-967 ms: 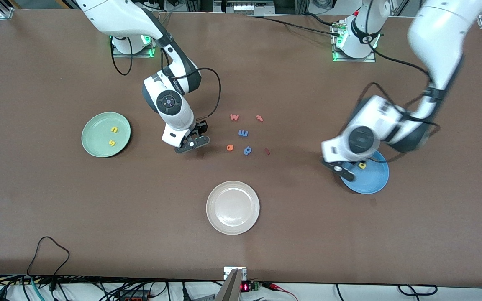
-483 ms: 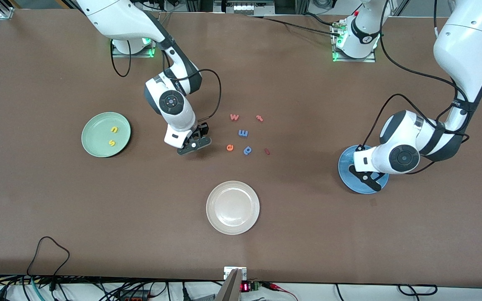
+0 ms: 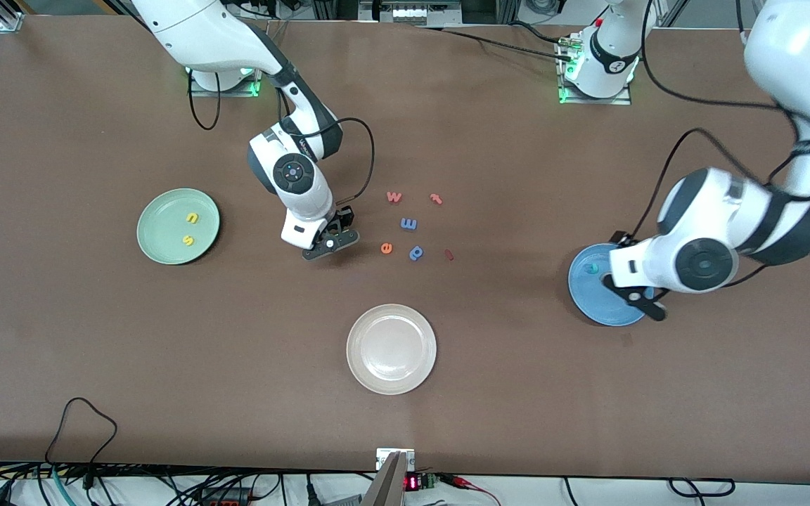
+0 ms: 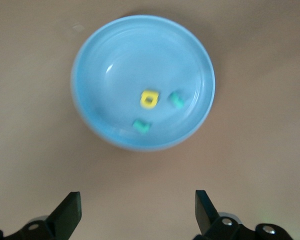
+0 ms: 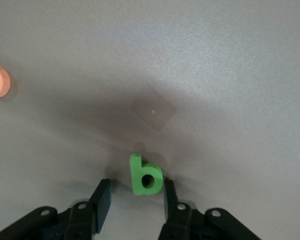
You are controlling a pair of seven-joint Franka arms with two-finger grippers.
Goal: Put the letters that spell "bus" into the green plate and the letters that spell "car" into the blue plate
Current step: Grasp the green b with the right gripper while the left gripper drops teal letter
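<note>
The green "b" [image 5: 146, 176] lies flat on the table between the fingers of my right gripper [image 5: 135, 200]. The gripper is open: one finger touches the letter and a gap remains at the other. In the front view the right gripper [image 3: 328, 242] hangs low beside the loose letters. The green plate [image 3: 159, 232] holds the yellow "u" [image 3: 193, 218] and "s" [image 3: 188, 240]. The blue plate [image 4: 142, 45] holds the yellow "a" [image 4: 148, 98] and two teal letters [image 4: 177, 99] [image 4: 140, 126]. My left gripper [image 4: 137, 210] is open and empty over that plate's edge [image 3: 588, 309].
A white plate [image 3: 391, 349] stands nearer the front camera. Loose letters lie mid-table: an orange "w" [image 3: 394, 197], a "t" [image 3: 436, 199], a blue "m" [image 3: 409, 224], an orange "e" [image 3: 386, 248], a blue "p" [image 3: 416, 252] and a small red piece [image 3: 449, 254].
My left gripper opened and swung across the blue plate toward the left arm's end; a teal letter now shows in the plate. My right gripper edged slightly toward the loose letters.
</note>
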